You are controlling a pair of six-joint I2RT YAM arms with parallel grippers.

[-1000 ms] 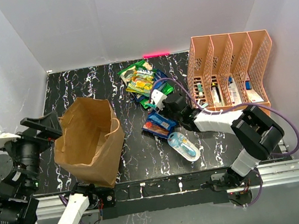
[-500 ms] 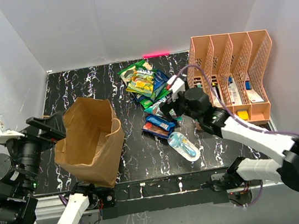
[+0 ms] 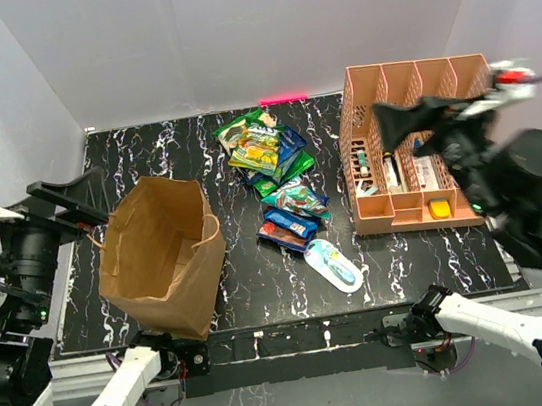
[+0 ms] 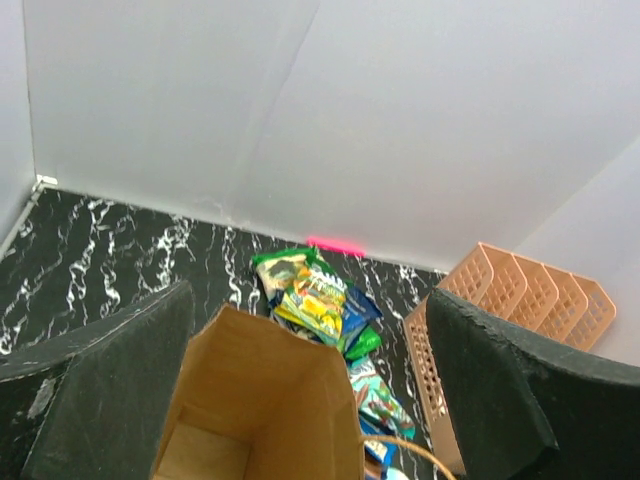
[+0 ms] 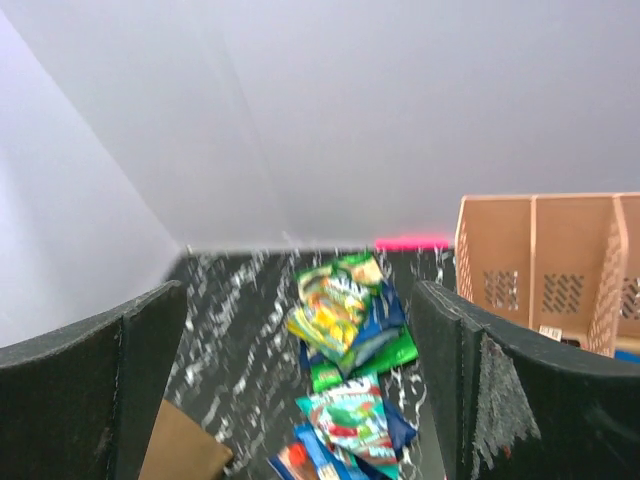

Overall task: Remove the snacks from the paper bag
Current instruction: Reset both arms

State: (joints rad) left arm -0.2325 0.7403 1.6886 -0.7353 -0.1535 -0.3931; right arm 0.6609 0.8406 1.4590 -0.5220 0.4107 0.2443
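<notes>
Top external | paper bag point(image 3: 162, 254) at near-left edge | snacks point(image 3: 266, 153) heaped mid-table

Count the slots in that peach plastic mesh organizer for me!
4, side by side from left to right in the peach plastic mesh organizer. The right gripper partly covers the three rightmost.

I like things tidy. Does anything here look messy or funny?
A bit. The snacks lie in a messy, overlapping heap on the table instead of side by side. The paper bag stands open to their left. Nothing looks spilled or torn.
</notes>
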